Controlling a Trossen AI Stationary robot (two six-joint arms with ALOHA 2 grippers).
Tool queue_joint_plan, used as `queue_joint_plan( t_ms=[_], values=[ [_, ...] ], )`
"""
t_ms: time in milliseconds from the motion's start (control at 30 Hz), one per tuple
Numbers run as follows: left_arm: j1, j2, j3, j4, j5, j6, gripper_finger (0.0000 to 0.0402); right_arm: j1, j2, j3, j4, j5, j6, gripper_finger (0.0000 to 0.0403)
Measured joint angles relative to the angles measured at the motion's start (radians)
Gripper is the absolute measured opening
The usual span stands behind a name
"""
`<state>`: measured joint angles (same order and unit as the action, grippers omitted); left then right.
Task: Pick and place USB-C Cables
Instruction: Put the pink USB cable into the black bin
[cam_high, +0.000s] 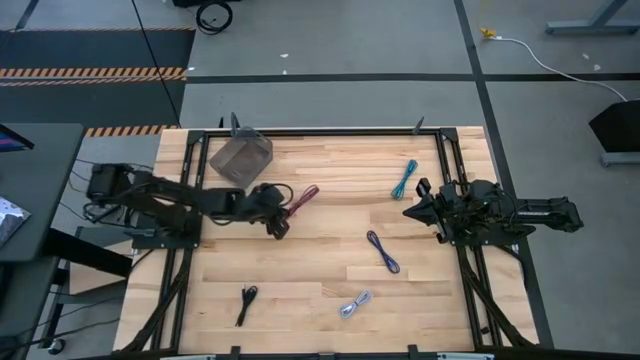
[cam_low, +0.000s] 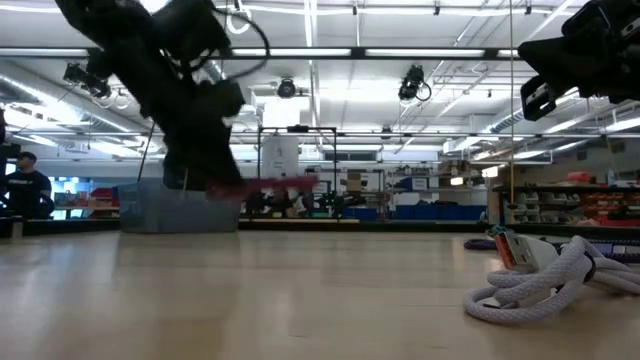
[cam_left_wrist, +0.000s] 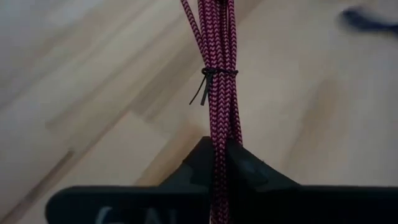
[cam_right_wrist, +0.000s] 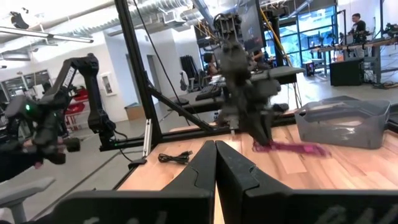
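Note:
My left gripper (cam_high: 281, 222) is left of the table's middle, shut on the magenta cable bundle (cam_high: 304, 197), which also shows in the low view (cam_low: 272, 187) and the right wrist view (cam_right_wrist: 289, 148). The teal cable (cam_high: 404, 180), purple cable (cam_high: 382, 251), black cable (cam_high: 246, 303) and white-silver cable (cam_high: 354, 304) lie flat on the wood. The white-silver cable sits close in the low view (cam_low: 540, 285). My right gripper (cam_high: 412, 212) hovers shut (cam_right_wrist: 216, 152) at the right side, between the teal and purple cables, touching nothing. My left gripper (cam_left_wrist: 219, 158) pinches the magenta bundle between its two fingers, several strands together, at a spot (cam_left_wrist: 219, 134) a little short of the black tie (cam_left_wrist: 208, 74). The fingers come from above. The bundle is lifted clear of the table and sticks out roughly level (cam_low: 290, 185).
A translucent grey bin (cam_high: 240, 158) stands at the far left of the table, close behind my left arm (cam_low: 180, 210). A black frame rail (cam_high: 330, 130) runs round the table. Bare wood lies in the middle (cam_high: 330, 250). A person (cam_low: 22, 190) stands far off in the room.

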<state>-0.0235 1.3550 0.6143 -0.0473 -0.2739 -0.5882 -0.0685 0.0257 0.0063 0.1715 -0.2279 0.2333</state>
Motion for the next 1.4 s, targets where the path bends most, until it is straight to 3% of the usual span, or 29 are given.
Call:
queue_joint_plan(
  t_ms=[233,467,567,800,1400],
  values=[
    [-0.024,-0.217,0.0,-0.088,-0.115,0.033,0.0021,0.0,0.0,0.0,0.001,0.005,0.0,0.0012],
    [0.065,-0.375,0.001,-0.42,-0.243,-0.003,0.0021,0.0,0.0,0.0,0.019,0.08,0.0,0.0012],
    [0.126,-0.392,0.001,-0.503,-0.247,-0.033,0.0021,0.0,0.0,0.0,0.013,0.083,0.0,0.0012],
    [0.221,-0.394,0.001,-0.497,-0.248,0.018,0.0027,0.0,0.0,0.0,0.007,0.088,-0.004,0.0012],
    [0.326,-0.393,0.015,-0.506,-0.207,0.13,0.0023,0.0,0.0,0.0,-0.016,0.09,-0.026,0.0012]
  ],
)
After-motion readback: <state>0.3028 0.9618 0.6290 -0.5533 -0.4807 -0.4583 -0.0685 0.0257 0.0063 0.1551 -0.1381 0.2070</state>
